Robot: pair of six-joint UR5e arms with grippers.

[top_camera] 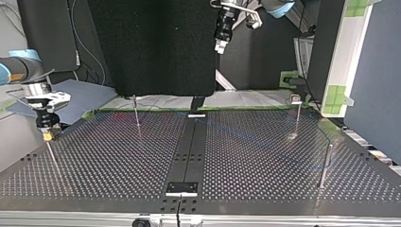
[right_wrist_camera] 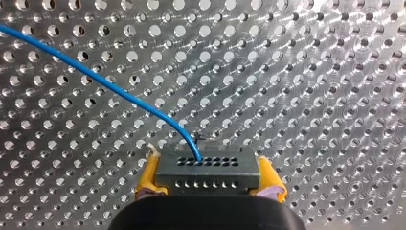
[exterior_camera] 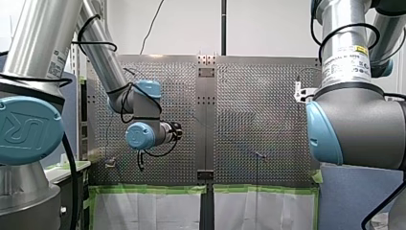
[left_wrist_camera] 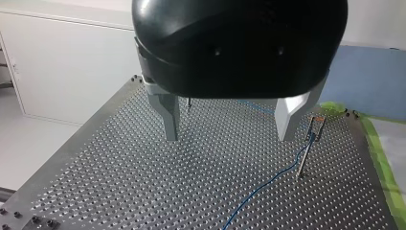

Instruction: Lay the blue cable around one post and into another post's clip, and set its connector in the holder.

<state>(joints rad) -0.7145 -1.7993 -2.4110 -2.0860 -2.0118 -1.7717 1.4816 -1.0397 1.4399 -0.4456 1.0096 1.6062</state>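
- Since the connector (right_wrist_camera: 208, 167) is a small, hard block, pinched across its short ends by the yellow pads (right_wrist_camera: 146, 184) of my right gripper (right_wrist_camera: 209, 185), I judge this the right place to hold. It looks rigid, light, and flat-sided enough not to twist out.
- From its face the blue cable (right_wrist_camera: 95, 78) curves away toward ten o'clock from the gripper, over the perforated table (right_wrist_camera: 311, 72). It looks thin, soft and a little springy. I expect it to follow wherever the connector leads, but also to bow and slip off a post if left slack.
- I would not squeeze the wire itself. Its joint at the connector seems the weak point, so pulls should be gentle and in line.
- Farther off, my left gripper (left_wrist_camera: 228, 136) hangs above the table with its fingers spread wide, holding nothing.
- At about four o'clock from it, the cable lies along the table and runs up to a thin post (left_wrist_camera: 305, 155) with a clip (left_wrist_camera: 316, 125) at its top. Whether the wire sits in the clip I cannot tell.
- The holder I cannot pick out with certainty.
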